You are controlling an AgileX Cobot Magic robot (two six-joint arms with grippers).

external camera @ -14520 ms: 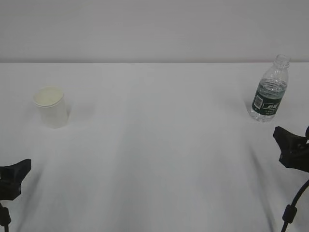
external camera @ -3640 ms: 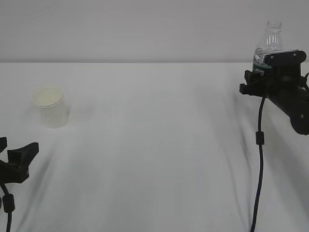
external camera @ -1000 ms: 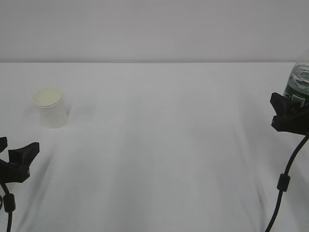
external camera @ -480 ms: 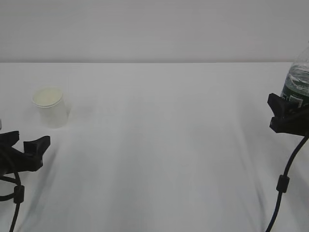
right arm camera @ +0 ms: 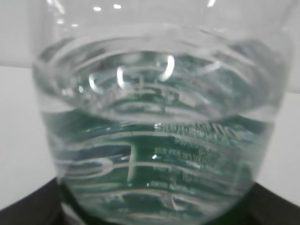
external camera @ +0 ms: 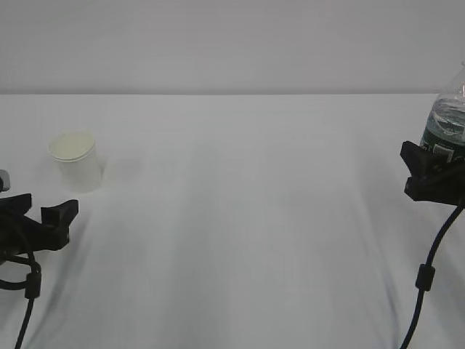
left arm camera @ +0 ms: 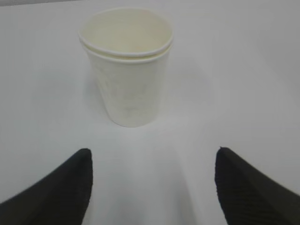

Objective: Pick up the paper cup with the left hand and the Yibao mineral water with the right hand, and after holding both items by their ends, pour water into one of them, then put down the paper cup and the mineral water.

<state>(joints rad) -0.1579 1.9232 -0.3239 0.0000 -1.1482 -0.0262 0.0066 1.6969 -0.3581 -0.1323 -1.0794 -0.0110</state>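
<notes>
Fingers (left arm camera: 56,187) of the left gripper (left arm camera: 152,187) stood wide apart with nothing between them, low over the white table (external camera: 240,218). The cup (left arm camera: 125,63) sat upright just ahead, centred on the gap, untouched. At the far right, the right gripper (external camera: 429,174) was clamped on the bottle (external camera: 445,123) at its green label, holding it upright above the table, water visible in the clear upper part.

A bare test setup, likely a lab — plain white tabletop (external camera: 240,218), blank pale wall (external camera: 232,43), black robot hands at either edge.
</notes>
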